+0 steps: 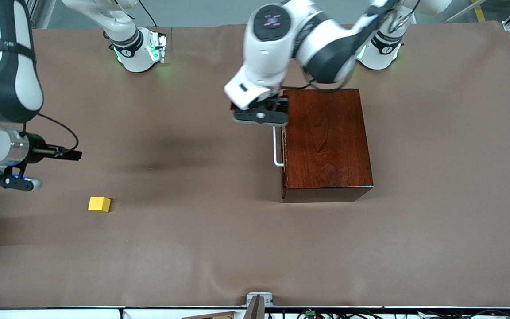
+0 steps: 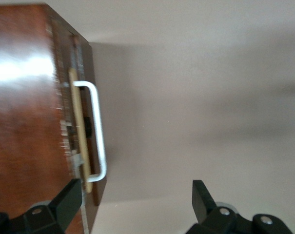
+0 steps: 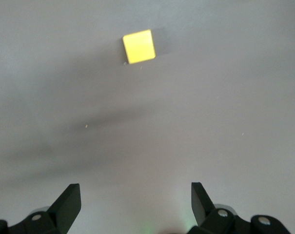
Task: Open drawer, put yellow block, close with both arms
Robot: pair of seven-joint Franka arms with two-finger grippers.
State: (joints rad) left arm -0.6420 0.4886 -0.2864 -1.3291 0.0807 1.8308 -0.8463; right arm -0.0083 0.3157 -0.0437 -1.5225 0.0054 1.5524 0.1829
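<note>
While the left gripper [image 1: 260, 116], jaws wide and empty, hovers at the handle's [image 1: 277, 148] twelve-o'clock end, it risks closing off-centre and slipping; the right gripper [image 3: 136, 204], equally open and empty, waits over bare table near the yellow block [image 1: 99, 204].

The box [image 1: 328, 141] right of frame center is glossy, polished reddish wood with visible grain; its handle [image 1: 276, 148] looks like smooth white metal. The table [image 1: 193, 248] wears matt, slightly wrinkled brown cloth. The yellow block [image 1: 99, 204], lower left, appears smooth and matt.

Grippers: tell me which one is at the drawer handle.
The left gripper, open above the white handle of the drawer. The right gripper, also open, hangs near the yellow block.
</note>
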